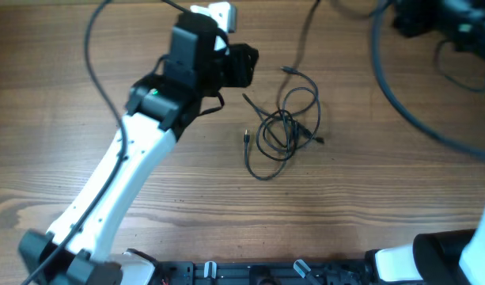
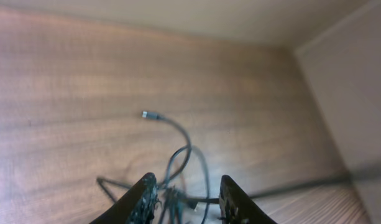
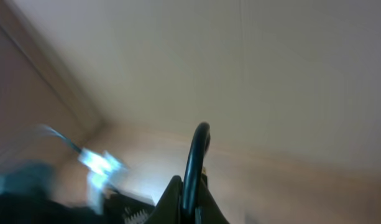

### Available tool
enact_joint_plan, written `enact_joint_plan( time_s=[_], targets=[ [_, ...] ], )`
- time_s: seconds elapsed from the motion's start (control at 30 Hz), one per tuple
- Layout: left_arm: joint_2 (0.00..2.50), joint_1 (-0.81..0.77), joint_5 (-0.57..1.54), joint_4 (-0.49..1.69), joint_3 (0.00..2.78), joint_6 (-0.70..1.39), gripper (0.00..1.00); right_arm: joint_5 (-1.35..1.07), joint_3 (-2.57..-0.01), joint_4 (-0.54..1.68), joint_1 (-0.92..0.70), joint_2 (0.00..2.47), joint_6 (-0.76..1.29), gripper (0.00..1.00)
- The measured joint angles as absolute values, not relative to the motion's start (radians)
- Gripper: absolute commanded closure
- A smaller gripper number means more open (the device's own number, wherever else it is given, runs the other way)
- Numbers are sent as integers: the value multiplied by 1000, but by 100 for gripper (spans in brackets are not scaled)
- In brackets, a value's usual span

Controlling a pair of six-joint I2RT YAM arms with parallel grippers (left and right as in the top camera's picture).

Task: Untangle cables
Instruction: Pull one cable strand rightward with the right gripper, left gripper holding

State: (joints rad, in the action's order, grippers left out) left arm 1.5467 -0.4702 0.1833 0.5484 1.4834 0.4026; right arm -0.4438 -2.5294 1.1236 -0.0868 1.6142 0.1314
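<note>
The left gripper [image 2: 187, 190] has its jaws apart. In its wrist view the fingers [image 2: 143, 199] stand either side of several strands and clamp none of them.

The cables [image 1: 282, 127] lie loose on the table [image 1: 369, 198], as overlapping loops rather than a tight knot. In the overhead view they sit just to the right of the left gripper [image 1: 246, 67] and a little nearer the robot's base. The tangle's long axis runs from the near left to the far right. One strand trails off past the far edge of the frame.

Beyond the fingers, a single cord arcs out to a silver-tipped plug [image 2: 150, 115] lying free on bare wood, pointing away to the left.

The left arm is judged the nearer. Its opening already faces the loops, so the coming move turns on a short reach forward and down.

The right gripper [image 3: 187, 202] is blurred, with a dark curved cord rising from it. Whether it clamps that cord cannot be told.

No brand, label or writing is legible in any view.
</note>
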Motion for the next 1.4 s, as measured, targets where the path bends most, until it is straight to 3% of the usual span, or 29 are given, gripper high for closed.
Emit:
enact_joint_plan(
  time_s=[0.17, 0.4, 0.53, 0.83, 0.97, 1.07, 1.17, 1.3, 1.4],
  targets=[
    [1660, -498, 184, 578, 1481, 410, 52, -276, -2770, 1024, -87, 1483, 191, 96],
    [1668, -498, 184, 584, 1480, 424, 45, 16, -2804, 971, -87, 1385, 270, 96],
    [1668, -498, 184, 606, 1480, 424, 45, 167, -2799, 931, -86, 1515, 330, 96],
    [1669, -498, 184, 643, 1480, 424, 44, -32, -2785, 893, -84, 2019, 352, 96],
    [1669, -498, 184, 645, 1480, 424, 44, -78, -2770, 877, -84, 2107, 545, 96],
    [1669, -498, 184, 647, 1480, 424, 44, 49, -2771, 778, -82, 2103, 640, 96],
    [1669, -498, 184, 650, 1480, 424, 44, 186, -2771, 645, -39, 2102, 570, 96],
    [1669, -498, 183, 650, 1480, 424, 44, 163, -2770, 445, 52, 2069, 439, 96],
    [1669, -498, 184, 651, 1480, 424, 44, 154, -2775, 461, 121, 1987, 312, 96]
  ],
)
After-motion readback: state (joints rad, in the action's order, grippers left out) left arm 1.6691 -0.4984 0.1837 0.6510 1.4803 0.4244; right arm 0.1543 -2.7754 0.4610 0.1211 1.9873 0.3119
